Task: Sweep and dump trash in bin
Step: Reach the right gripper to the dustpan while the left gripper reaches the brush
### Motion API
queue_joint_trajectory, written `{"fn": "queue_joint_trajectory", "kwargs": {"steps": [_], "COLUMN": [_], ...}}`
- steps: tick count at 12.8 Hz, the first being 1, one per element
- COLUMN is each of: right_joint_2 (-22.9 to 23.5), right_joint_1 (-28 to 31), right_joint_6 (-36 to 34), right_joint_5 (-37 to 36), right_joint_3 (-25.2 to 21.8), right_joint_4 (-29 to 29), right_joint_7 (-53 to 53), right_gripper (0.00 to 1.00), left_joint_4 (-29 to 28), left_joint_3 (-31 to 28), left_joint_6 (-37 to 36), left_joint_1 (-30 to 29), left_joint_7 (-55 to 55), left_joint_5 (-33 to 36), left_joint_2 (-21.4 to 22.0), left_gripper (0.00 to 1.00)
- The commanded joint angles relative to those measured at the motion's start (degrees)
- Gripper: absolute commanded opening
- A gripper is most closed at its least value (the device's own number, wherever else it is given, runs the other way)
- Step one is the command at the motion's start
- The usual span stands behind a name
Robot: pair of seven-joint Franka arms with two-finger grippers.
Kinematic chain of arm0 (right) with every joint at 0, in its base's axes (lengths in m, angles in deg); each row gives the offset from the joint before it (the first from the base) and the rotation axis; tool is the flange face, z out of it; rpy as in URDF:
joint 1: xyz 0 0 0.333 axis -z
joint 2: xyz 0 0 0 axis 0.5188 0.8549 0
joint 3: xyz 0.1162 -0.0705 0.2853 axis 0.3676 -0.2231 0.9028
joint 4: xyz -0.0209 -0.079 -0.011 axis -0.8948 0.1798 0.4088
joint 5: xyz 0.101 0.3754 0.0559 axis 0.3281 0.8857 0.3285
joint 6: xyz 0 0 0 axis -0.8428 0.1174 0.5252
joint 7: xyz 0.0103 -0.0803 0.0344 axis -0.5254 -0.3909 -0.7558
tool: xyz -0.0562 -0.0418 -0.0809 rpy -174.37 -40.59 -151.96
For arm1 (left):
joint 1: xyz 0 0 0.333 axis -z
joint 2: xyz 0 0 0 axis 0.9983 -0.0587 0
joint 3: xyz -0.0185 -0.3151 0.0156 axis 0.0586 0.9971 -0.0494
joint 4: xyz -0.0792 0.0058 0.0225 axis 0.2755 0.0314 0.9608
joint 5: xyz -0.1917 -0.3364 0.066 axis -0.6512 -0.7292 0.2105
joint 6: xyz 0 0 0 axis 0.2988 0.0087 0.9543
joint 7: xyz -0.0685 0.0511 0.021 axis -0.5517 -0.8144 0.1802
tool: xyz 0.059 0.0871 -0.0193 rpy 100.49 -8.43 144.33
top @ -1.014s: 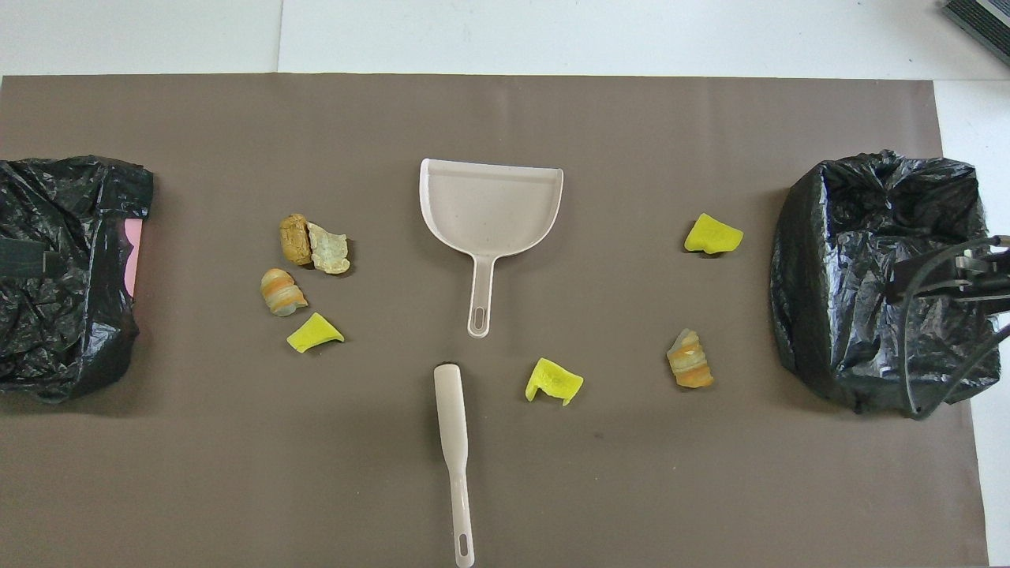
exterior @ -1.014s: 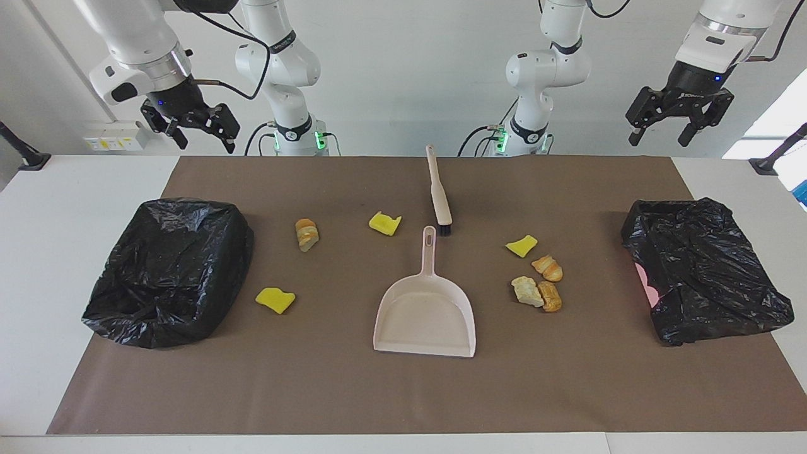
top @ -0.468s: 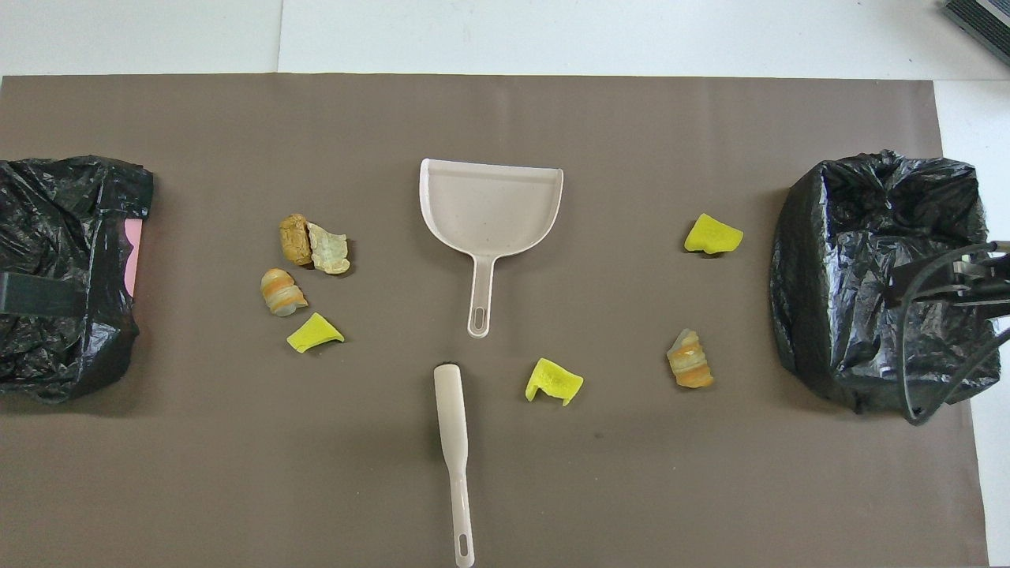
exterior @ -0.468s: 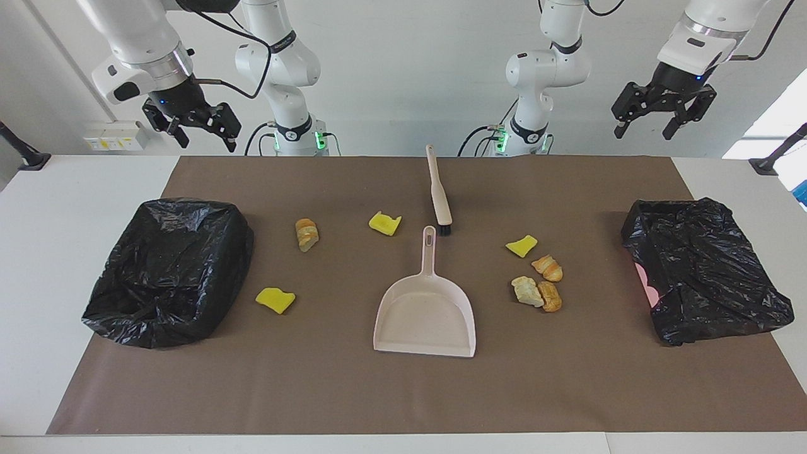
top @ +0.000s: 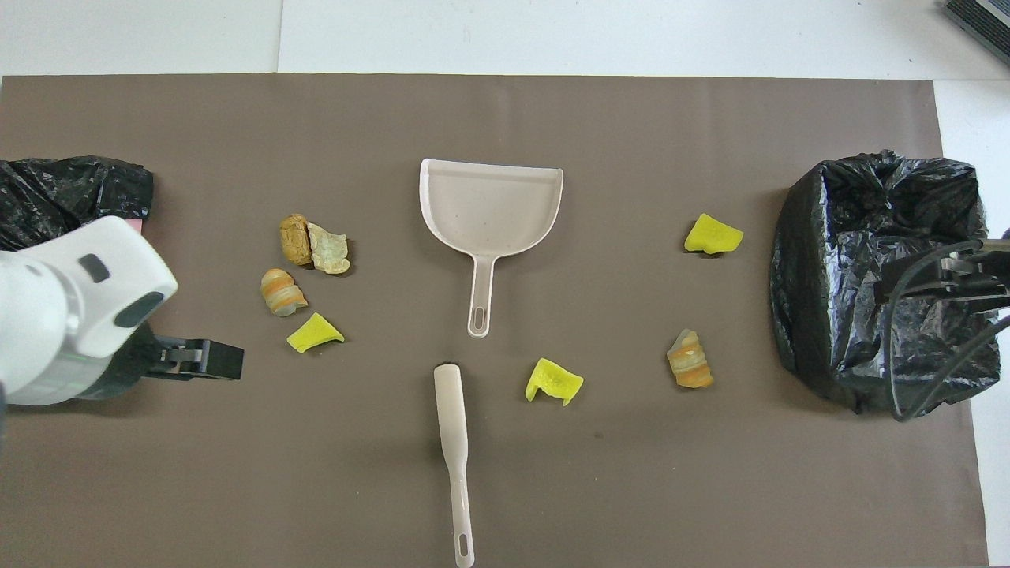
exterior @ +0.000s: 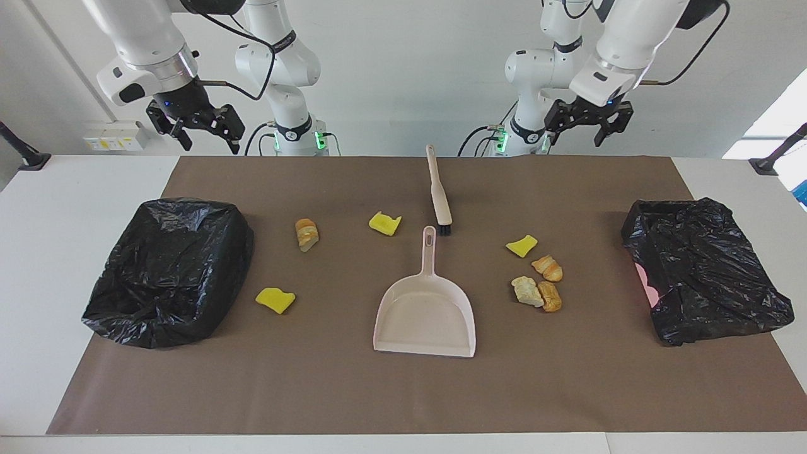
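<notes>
Beige dustpan (exterior: 424, 314) and brush (exterior: 438, 192), no legible markings.

I see a brown paper mat (exterior: 403, 391) covering the white desk (exterior: 63, 208); white wall sockets (exterior: 113, 135) sit near its edge.

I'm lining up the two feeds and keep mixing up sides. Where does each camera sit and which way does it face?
Facing view: high across the table, looking at the robots; both bases and arms, open left gripper and open right gripper show.
Overhead view: above the robots' end, looking forward and down; left wrist and gripper, right gripper's cabling.
Shared: dustpan, brush, half a turn apart.
</notes>
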Motion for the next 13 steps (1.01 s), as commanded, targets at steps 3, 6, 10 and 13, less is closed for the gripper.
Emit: {"fn": "queue_joint_trajectory", "kwargs": {"steps": [3,6,10,13], "right_joint_2": [1.22,2.54,7.36,11.14], "right_joint_1": [0.06,-2.3,-6.16,-9.77], "right_joint_6": [2.96,5.41,7.87,12.79], "right_joint_5": [1.57,1.05,1.13,1.13], "right_joint_3": [0.76,1.46,1.46,1.46], "right_joint_4": [-1.09,-0.91,0.76,1.72], "right_joint_7": [0.63,0.8,4.22,8.26], "right_gripper": [1.0,1.0,1.0,1.0], "left_joint_4": [-14.39,-20.71,-30.65,-35.14], "left_joint_3": [-0.84,-0.84,-0.84,-0.84], "left_joint_6": [15.09,22.91,37.05,42.62], "left_joint_1": [9.49,17.05,28.73,34.64], "left_joint_7": [6.98,13.56,22.87,28.94], "left_joint_5": [-3.28,-3.91,-4.09,-4.09], "left_joint_2": [3.41,2.71,-1.32,-2.83], "left_gripper": [1.0,1.0,1.0,1.0]}}
